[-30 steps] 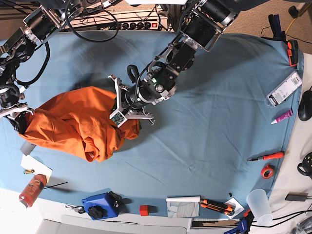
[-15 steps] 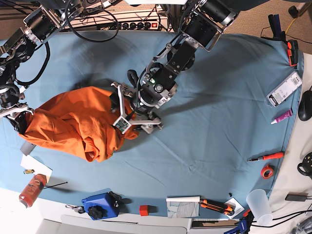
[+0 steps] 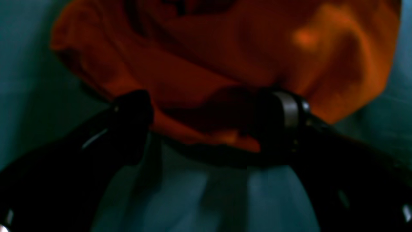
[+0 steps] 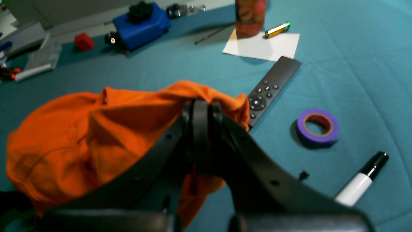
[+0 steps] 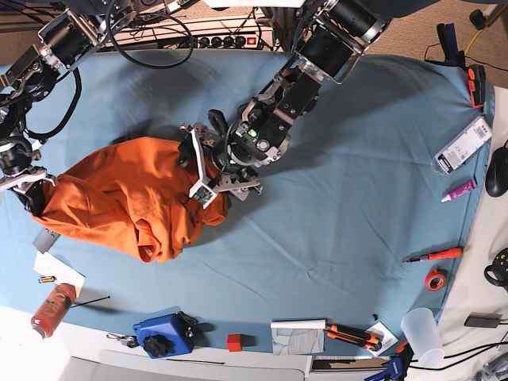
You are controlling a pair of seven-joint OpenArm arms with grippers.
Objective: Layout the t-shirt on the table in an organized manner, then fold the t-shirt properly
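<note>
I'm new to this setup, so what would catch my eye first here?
The crumpled orange t-shirt, bunched at the left of the blue table in the base view. The right gripper pinches its outer edge with shut jaws, while the left gripper sits over its opposite edge, jaws wide open.

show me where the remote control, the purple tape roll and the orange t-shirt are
remote control [image 4: 270, 91], right wrist view, on its button face.
purple tape roll [image 4: 331, 128], right wrist view, on its outer ring.
t-shirt [image 5: 119, 190], base view, on its bunched middle.

Dim, blurred left wrist view
</note>
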